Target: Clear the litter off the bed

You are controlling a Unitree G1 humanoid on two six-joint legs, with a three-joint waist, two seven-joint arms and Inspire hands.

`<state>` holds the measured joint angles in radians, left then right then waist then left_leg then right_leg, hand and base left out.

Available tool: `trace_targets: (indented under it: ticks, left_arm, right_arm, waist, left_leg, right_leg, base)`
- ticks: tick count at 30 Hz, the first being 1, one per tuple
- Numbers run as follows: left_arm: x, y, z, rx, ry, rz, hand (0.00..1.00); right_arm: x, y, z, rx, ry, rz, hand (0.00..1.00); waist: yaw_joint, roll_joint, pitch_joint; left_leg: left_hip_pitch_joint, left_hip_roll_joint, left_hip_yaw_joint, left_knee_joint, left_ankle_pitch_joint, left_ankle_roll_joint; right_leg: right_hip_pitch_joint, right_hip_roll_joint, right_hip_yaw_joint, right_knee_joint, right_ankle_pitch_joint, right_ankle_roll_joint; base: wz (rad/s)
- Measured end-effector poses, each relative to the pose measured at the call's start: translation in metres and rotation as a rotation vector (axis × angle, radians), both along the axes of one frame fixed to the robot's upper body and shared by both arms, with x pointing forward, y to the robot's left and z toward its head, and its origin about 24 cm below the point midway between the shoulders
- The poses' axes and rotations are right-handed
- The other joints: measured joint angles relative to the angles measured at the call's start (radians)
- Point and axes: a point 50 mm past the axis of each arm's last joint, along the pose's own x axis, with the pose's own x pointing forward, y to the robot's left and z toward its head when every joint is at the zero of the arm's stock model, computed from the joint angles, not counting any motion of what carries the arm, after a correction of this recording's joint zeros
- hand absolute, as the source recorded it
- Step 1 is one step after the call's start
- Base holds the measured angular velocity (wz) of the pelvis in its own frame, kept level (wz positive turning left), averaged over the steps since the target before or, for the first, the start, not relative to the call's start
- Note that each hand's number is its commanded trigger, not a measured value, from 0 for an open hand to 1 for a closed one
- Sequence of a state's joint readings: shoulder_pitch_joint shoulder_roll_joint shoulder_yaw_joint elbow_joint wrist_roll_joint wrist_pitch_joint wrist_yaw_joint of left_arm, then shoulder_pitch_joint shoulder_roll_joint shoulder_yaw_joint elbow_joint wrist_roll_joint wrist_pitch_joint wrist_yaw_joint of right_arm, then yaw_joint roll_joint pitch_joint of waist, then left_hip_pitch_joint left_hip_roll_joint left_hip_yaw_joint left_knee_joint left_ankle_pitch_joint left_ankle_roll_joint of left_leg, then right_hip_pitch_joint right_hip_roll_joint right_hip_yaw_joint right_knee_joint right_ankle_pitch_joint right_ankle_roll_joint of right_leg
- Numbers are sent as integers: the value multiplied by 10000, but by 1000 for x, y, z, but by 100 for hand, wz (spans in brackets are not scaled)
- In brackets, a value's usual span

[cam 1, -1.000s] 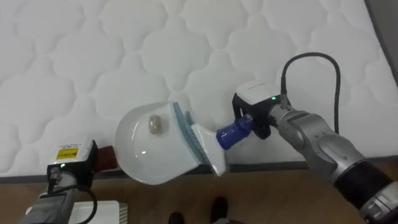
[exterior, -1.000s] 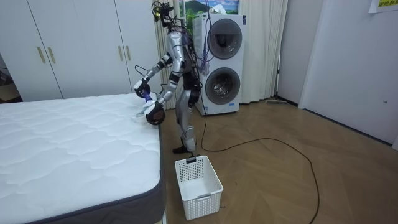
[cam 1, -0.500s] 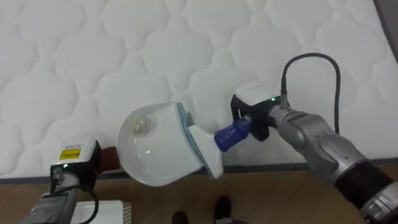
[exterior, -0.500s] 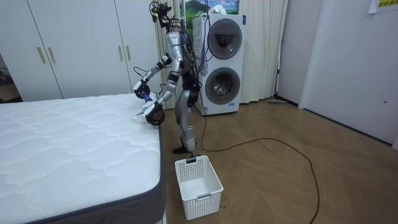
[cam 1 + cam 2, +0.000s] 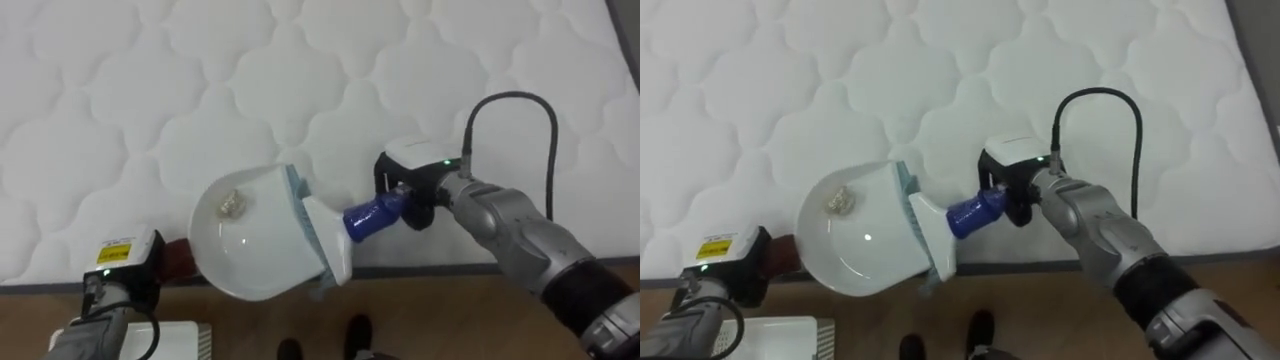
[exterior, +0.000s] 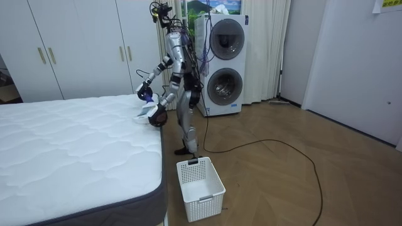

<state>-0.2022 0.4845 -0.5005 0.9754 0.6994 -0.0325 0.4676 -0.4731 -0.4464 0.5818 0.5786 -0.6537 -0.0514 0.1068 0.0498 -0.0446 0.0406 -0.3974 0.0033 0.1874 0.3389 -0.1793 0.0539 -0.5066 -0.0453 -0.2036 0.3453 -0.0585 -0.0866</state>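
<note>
At lower centre, the crumpled scrap [image 5: 231,203] lies in the white dustpan [image 5: 250,258], left of the right hand [image 5: 412,190] clasping the brush [image 5: 366,217].

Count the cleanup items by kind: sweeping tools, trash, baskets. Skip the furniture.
Sweeping tools: 2 (white dustpan, blue-handled brush)
Trash: 1 (crumpled scrap lying in the dustpan)
Baskets: 1 (white basket)
Total: 4
</note>
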Motion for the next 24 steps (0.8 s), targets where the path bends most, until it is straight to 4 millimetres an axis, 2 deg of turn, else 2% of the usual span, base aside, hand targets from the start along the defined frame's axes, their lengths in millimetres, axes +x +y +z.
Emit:
trace_targets:
  ticks: [9, 13, 14, 15, 16, 17, 21, 24]
  left_arm:
    - [0, 7, 5, -307, -636, 514, 100]
    - [-1, 11, 12, -734, -1484, 943, 100]
    - [-1, 12, 15, -887, -1841, 1051, 100]
    - [-1, 13, 17, -954, -1987, 1087, 100]
    - [-2, 14, 20, -1071, -2295, 1198, 100]
    - [-2, 14, 23, -1184, -2572, 1256, 100]
    - [-4, 9, 32, -1432, -3380, 1118, 100]
    - [-3, 6, 36, -1534, -3644, 986, 100]
  right_arm:
    - [-22, -47, -22, 1610, -119, -2595, 100]
    - [-31, -84, -29, 1823, -238, -4339, 100]
    - [-33, -93, -26, 1946, -464, -4744, 87]
    - [-35, -97, -26, 2092, -574, -4994, 59]
    - [-36, -103, -24, 2393, -824, -5413, 15]
    - [-37, -108, -22, 2640, -1068, -5770, 0]
    - [-38, -117, -18, 3578, -1568, -6687, 0]
    - [-42, -126, -16, 4353, -1928, -7517, 0]
  waist:
    - [-271, -99, 25]
    - [-398, -141, 18]
    - [-415, -140, 18]
    - [-425, -141, 17]
    - [-457, -144, 15]
    - [-470, -143, 14]
    - [-434, -130, -30]
    - [-380, -71, -134]
  left_leg:
    - [148, -15, -19, 23, 3, 6]
    - [488, -14, -31, -128, 1, 4]
    - [538, -12, -31, -127, 1, 5]
    - [581, -8, -34, -125, 0, 4]
    - [712, -8, -35, -141, -2, 3]
    - [912, -17, -33, -227, -3, 3]
    - [1527, 16, -73, -512, -20, -28]
    - [1959, 20, -238, -664, -25, -40]
  right_leg:
    - [137, -17, 17, 64, -64, 16]
    - [458, 4, 14, -8, -117, 39]
    - [514, 7, 11, -26, -117, 39]
    - [568, 7, -1, -33, -118, 37]
    - [684, 6, -9, -36, -138, 33]
    - [848, 7, -9, -47, -177, 49]
    - [1485, 121, 9, -362, -186, 75]
    - [2007, 190, -32, -608, -181, 102]
  base:
    - [0]
    - [3]
    - [0]
    - [0]
    - [0]
    - [0]
    - [1]
    - [10]
